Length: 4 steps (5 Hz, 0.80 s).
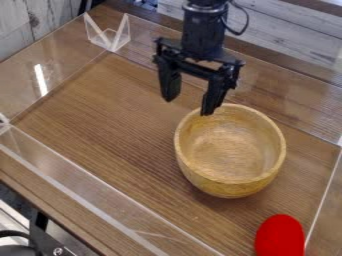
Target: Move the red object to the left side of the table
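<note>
Now | black pincer [190, 97]: wide open, empty, at 11 o'clock of round wooden bowl [231, 149] | matte red object: 5 o'clock, brown wood-grain desk [94, 120].

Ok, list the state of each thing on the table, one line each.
gripper: open, empty, pointing down above the table near the bowl's far rim.
wooden bowl: upright, empty.
red object: resting at the near right corner, untouched.
table: bare wood, walled by clear acrylic.
</note>
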Motion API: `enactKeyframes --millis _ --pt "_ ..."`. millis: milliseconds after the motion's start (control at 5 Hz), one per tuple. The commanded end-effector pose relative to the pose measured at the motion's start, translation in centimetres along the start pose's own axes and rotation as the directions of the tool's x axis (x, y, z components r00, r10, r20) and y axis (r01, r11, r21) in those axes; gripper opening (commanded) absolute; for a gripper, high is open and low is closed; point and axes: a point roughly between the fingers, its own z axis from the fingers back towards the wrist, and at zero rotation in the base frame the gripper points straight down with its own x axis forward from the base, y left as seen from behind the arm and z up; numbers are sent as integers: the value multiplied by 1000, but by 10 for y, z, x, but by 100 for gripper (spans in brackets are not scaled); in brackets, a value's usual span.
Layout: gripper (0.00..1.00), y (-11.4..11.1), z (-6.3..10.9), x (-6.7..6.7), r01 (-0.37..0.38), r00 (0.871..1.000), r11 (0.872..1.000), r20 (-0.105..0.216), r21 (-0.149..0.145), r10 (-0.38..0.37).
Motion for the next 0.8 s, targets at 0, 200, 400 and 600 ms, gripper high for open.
enactKeyframes --millis 0,200,400,600 --pt "100 -4 7 -11 -16 998 1000 54 -12 17" --pt "100 -20 7 -29 -51 997 998 59 -21 52" --pt "100 -35 6 -45 -113 991 993 68 -32 115" --pt "100 -53 -4 -63 -239 965 968 91 -75 245"
